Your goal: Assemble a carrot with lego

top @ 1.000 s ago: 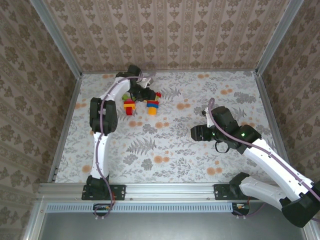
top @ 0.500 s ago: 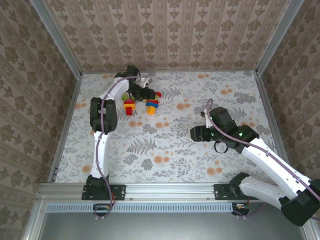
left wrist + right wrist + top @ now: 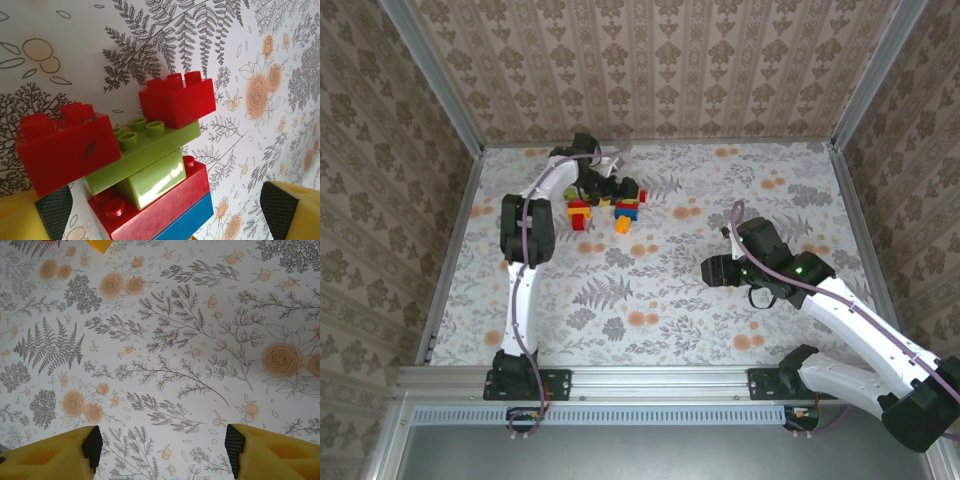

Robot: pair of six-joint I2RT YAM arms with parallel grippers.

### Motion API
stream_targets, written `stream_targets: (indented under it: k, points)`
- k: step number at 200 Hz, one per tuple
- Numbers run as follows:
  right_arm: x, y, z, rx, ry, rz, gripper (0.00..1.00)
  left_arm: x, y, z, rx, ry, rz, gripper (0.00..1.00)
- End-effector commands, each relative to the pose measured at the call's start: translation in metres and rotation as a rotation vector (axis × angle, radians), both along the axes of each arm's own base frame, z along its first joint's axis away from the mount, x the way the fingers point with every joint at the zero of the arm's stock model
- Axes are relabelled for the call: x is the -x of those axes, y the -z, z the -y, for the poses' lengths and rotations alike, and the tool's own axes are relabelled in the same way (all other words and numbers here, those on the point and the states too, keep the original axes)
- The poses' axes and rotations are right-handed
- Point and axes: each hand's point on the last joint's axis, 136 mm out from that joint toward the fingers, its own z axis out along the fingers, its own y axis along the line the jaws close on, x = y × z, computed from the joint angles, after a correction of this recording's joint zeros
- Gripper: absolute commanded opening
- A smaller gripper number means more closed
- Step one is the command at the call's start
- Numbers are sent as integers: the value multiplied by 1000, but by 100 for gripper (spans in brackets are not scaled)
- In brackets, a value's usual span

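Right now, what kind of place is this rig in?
Likely a lab robot cell, not a home: wallpapered panels box in a floral table, with an aluminium rail at the near edge and lego laid out.

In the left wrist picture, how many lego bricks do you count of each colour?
red bricks: 3
green bricks: 2
blue brick: 1
Total: 6
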Motion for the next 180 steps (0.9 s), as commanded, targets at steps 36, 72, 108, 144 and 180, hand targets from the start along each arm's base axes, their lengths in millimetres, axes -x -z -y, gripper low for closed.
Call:
stream_targets:
  k: [36,72,108,144,180]
  points:
    - [-11,18,-23,-55,-14,-33,68,19,-75,-11,50,12,118,100]
    - [-19,26,-65,-75,-60,-47,65,33,-133,-18,78,23,223,100]
    - [-47,23,-122,-198,-49,-17,45,-4,-187,-27,204,-35,356,100]
    - [-75,48,-171,-273,-14,-8,27,-37,-182,-6,338,20,342,95]
    - [-96,74,-217,-220,-50,-15,15,-54,-170,17,564,72,303,100]
